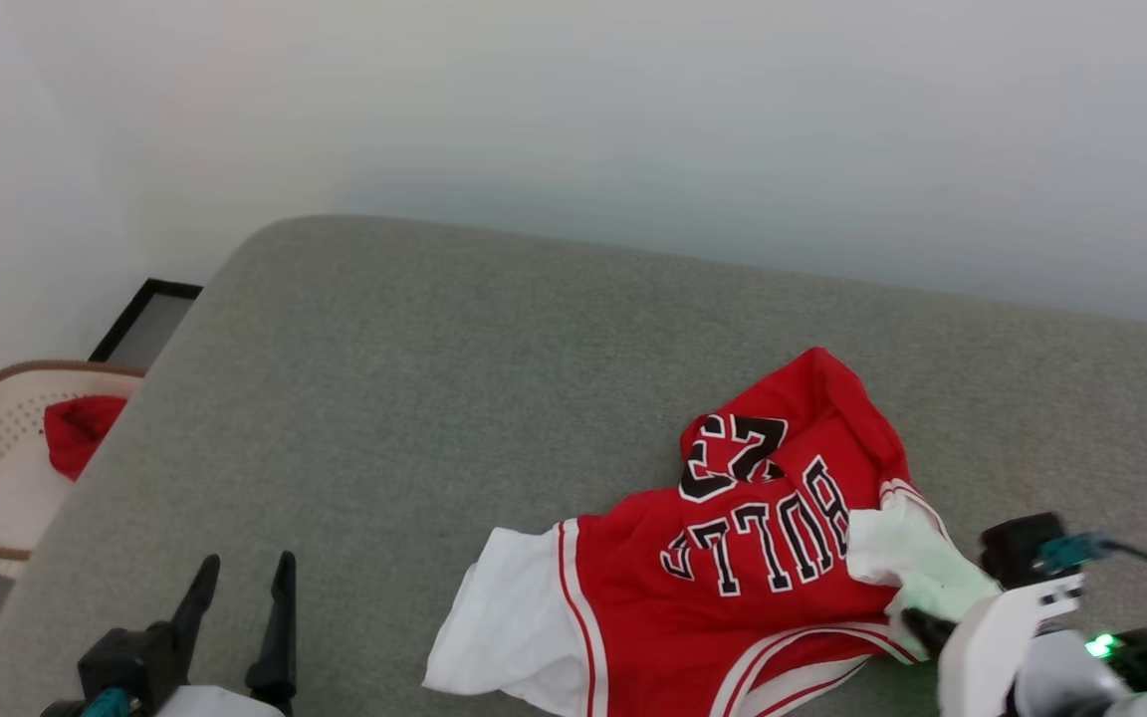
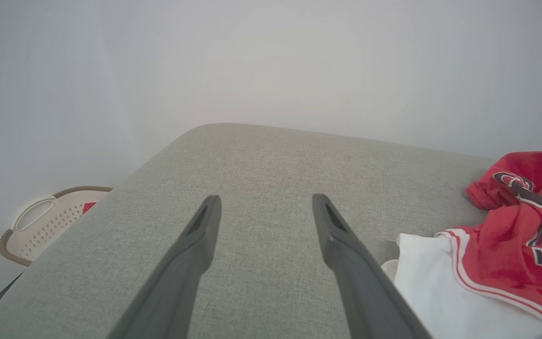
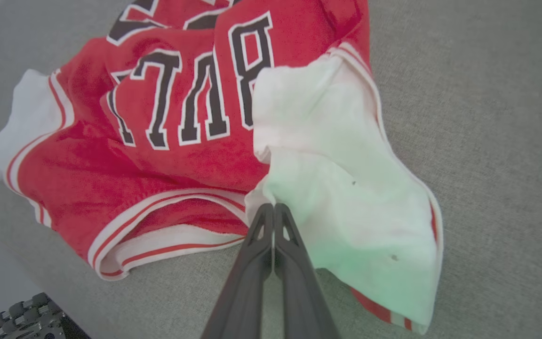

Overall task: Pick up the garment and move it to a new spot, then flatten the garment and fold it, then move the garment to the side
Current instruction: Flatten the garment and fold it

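R gripper [image 3: 273, 207] pressed together, prob. pinching garment [image 3: 158, 155] sleeve; L gripper [image 2: 266, 197] spread above cushion [image 2: 261, 155].

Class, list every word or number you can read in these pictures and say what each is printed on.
"BULLS": on the red garment, black letters outlined in white, upside down in the head view.
"23": on the same garment, beyond the word, partly creased.
There is no other text to read.
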You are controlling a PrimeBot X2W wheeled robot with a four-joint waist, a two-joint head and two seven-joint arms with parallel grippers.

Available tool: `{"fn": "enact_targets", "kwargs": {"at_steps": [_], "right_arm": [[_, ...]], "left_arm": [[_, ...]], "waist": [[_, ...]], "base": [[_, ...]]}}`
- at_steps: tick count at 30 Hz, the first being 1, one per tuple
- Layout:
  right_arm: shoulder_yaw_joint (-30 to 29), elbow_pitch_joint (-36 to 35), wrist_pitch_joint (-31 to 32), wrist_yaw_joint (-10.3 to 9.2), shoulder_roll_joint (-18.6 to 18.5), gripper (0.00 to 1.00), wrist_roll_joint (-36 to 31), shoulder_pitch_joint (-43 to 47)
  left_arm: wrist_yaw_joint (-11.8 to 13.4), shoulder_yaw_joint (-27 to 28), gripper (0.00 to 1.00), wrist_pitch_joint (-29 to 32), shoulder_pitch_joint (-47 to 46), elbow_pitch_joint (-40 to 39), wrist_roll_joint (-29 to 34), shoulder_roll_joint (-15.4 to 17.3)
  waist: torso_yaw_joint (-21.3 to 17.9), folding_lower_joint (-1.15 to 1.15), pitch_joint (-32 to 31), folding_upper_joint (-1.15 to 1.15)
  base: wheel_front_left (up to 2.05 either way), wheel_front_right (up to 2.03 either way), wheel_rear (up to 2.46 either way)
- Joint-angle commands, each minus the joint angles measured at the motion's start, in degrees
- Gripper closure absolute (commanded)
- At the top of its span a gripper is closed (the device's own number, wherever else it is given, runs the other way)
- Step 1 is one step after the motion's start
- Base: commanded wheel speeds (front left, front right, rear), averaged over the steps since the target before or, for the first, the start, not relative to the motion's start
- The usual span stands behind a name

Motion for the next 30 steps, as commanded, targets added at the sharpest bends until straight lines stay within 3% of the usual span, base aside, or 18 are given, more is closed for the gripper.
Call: {"fn": "enact_targets", "kwargs": {"at_steps": [1, 8, 18, 24, 30], "right_arm": [[-2.1, -0.7, 0.2, -0.04, 0.0, 1.00, 0.7, 0.3], [-11.2, -0.2, -1.9, -0.04, -0.1, 1.00, -0.2, -0.6], [-22.3, 8.6, -8.9, -0.04, 0.0, 1.00, -4.6, -2.6], [-25.8, 15.7, -12.5, -0.04, -0.1, 1.00, -6.9, -4.3], [-25.4, 21.7, -16.6, -0.04, -1.1, 1.00, -7.4, -7.0]], "left_arm": [[-0.1, 0.2, 0.00, 0.0, 0.4, -0.1, 0.1, 0.1], [-0.2, -0.1, 0.00, 0.0, 0.5, -0.4, 0.1, 0.5], [-0.2, -1.1, 0.00, 0.0, 0.2, -0.7, -0.1, 1.1], [-0.2, -1.7, 0.00, 0.0, -0.6, -0.7, -0.2, 1.6], [-0.2, -2.3, 0.00, 0.0, -1.4, -0.6, -0.3, 2.2]], "waist": [[-0.5, 0.00, -0.3, 0.00], [-1.6, 0.00, -0.6, 0.00], [-2.5, 0.00, -0.2, 0.00], [-2.7, 0.00, 0.6, 0.00], [-3.0, 0.00, 1.8, 0.00]], "base": [[0.00, 0.00, 0.00], [0.00, 0.00, 0.00], [0.00, 0.00, 0.00], [0.00, 0.00, 0.00], [0.00, 0.00, 0.00]]}}
